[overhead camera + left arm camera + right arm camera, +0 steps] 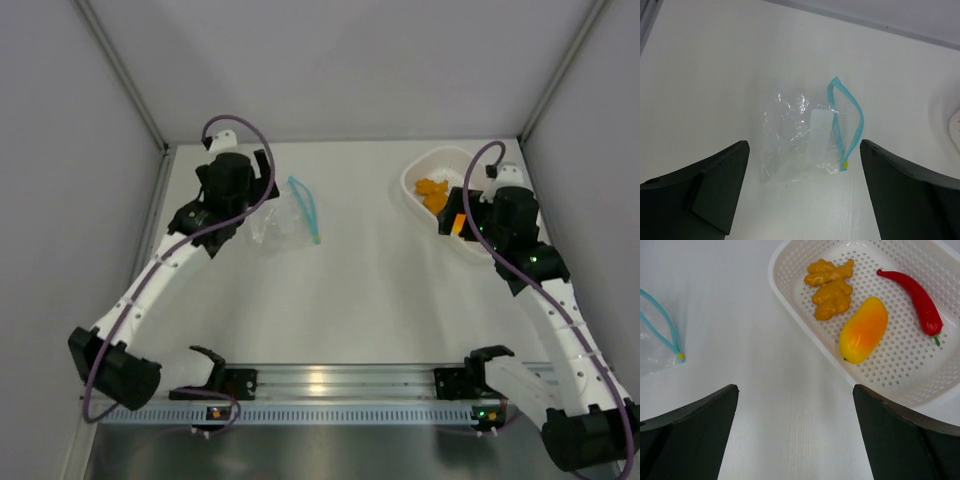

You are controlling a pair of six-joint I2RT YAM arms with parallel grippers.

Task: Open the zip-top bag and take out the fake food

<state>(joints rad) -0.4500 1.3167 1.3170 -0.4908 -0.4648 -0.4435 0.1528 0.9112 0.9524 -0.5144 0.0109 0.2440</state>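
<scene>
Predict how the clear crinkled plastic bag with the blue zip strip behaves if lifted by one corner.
The clear crinkled plastic bag would probably sag and fold: its film is thin and wrinkled. It looks empty, so likely light, perhaps skidding when pushed.

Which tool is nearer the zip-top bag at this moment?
Left. The left tool is open just beside the zip-top bag; the right tool is across the table, by the white basket.

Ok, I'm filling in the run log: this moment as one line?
bag: unzipped, empty | food: in basket | left gripper: open over bag | right gripper: open near basket
</scene>
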